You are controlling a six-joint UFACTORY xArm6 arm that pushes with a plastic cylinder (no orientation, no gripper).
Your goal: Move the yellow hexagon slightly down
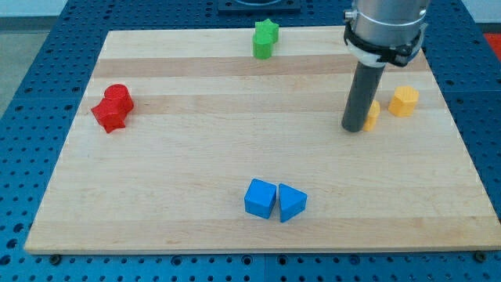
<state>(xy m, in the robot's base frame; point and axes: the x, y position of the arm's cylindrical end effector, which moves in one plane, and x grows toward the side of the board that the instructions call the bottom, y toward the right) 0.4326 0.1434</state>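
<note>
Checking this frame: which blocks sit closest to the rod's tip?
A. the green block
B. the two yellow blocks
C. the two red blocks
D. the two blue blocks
B: my tip stands at the view's right against a partly hidden yellow block, with the yellow hexagon just beyond; the others lie far off.

green star [265,37] | two red blocks [113,107] | two blue blocks [274,200] | yellow hexagon [404,102] | partly hidden block [373,114], seemingly yellow
</note>
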